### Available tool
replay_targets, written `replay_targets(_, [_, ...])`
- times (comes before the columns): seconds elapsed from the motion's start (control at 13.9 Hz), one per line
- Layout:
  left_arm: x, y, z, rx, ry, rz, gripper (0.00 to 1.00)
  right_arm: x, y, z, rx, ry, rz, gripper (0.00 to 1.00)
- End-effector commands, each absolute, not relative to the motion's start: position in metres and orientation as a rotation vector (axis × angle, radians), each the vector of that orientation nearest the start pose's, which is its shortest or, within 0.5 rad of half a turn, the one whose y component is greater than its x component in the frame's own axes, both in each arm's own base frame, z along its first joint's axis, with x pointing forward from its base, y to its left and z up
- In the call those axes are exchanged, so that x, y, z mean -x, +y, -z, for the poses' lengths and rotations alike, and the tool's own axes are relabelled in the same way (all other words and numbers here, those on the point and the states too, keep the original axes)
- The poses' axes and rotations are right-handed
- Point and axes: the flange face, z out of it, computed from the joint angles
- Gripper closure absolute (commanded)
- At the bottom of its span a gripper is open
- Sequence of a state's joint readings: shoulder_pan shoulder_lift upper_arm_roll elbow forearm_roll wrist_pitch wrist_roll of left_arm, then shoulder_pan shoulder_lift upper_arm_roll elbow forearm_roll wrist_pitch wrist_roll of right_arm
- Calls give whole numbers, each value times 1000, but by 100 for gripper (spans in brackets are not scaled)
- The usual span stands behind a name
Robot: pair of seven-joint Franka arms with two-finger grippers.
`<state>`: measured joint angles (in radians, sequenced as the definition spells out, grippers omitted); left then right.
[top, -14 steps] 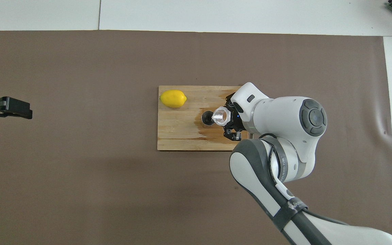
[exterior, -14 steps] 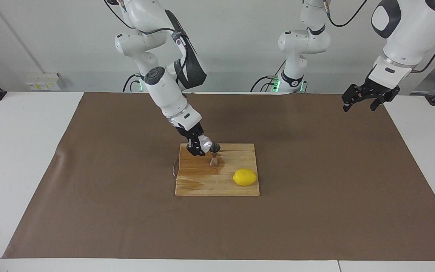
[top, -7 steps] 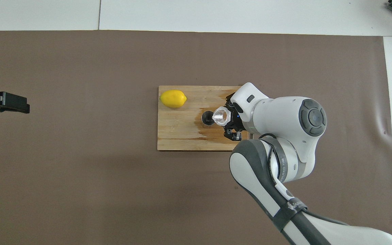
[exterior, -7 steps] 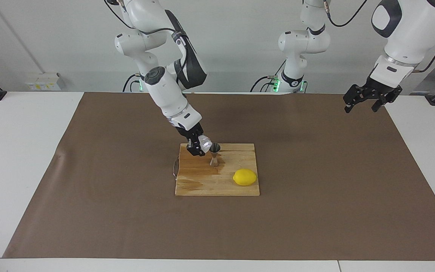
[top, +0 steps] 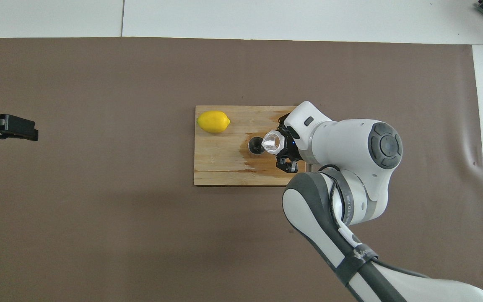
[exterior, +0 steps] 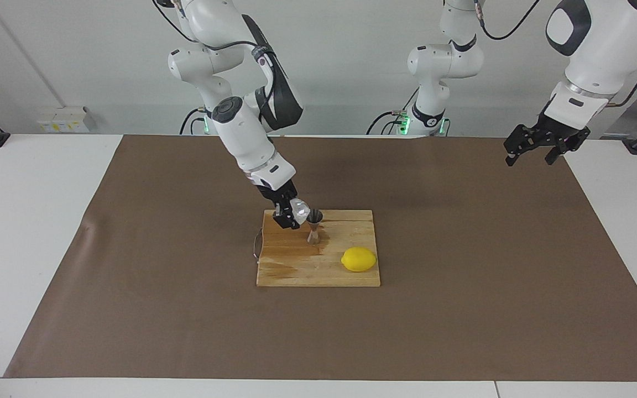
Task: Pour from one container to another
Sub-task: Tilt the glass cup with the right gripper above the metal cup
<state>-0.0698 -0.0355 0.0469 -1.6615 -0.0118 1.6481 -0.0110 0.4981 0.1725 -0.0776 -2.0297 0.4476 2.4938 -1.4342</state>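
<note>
The right gripper (exterior: 292, 214) is over the wooden board (exterior: 318, 265), w/ its jaws clamped on the small clear cup (exterior: 299, 208). The cup is tipped over, mouth angled toward the steel jigger (exterior: 314, 225), its rim right at the jigger's top opening. From overhead the cup (top: 272, 142) overlaps the jigger's rim (top: 255, 146), so it hangs right above it. The jigger stands upright on the board, near the board's edge nearest the robots and about midway along it.

There's a dark wet-looking patch on the board around the jigger's foot, spreading toward the edge at the right arm's end. A lemon (exterior: 359, 259) lies on the board too, by the corner away from the robots at the left arm's end, well apart from the jigger.

The board sits abt mid-mat on the brown mat (exterior: 462, 309) covering the table.

The left gripper (exterior: 537, 148) waits up in the air over the mat's edge at the left arm's end, jaws spread open, nothing in them. Overhead only its dark fingers (top: 13, 127) poke in at the frame's edge.
</note>
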Motion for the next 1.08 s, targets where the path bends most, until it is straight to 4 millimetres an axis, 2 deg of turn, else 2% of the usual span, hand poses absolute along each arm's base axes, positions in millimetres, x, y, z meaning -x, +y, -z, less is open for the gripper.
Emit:
replay_targets(0.0, [-548,-11,-607,3168,10,19,0,-553,252,-395,2146,-2060,606,95])
replay_targets(1.01, [-548,-10,-606,3166,5,14,0,-558,241,-401,2171,-1956,706,95])
